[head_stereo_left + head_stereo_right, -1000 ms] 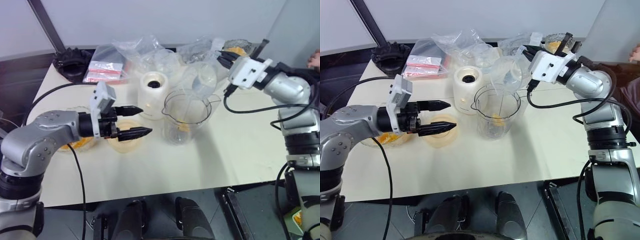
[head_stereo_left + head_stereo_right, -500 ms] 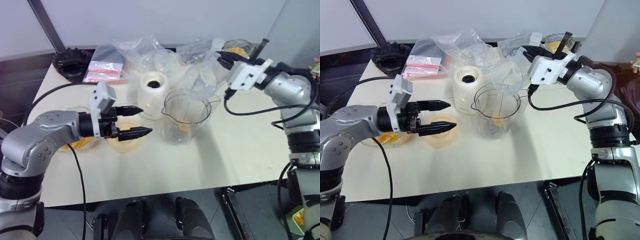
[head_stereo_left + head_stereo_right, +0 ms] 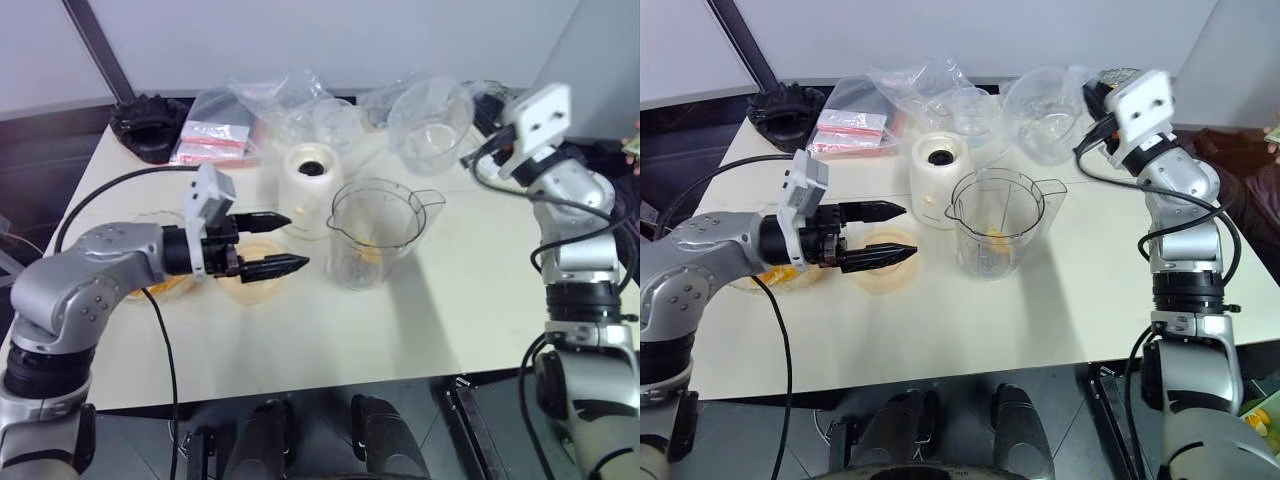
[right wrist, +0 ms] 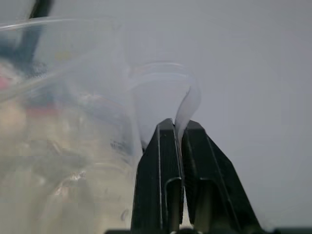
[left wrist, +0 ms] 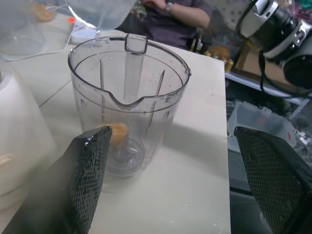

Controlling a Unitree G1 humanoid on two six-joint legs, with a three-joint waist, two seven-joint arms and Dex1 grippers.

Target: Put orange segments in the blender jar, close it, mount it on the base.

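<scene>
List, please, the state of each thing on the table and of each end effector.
blender jar: upright, lid off, one orange segment inside
base: upright, socket bare
clear cup: lifted, tilted, pinched at its handle
peach lid: flat on table
left end effector: open
right end effector: shut on clear cup

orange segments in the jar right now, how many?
1 visible: an orange segment at the bottom of the jar, beside the blade hub. The left gripper's finger covers part of the jar's lower wall, so more may be hidden.
</scene>
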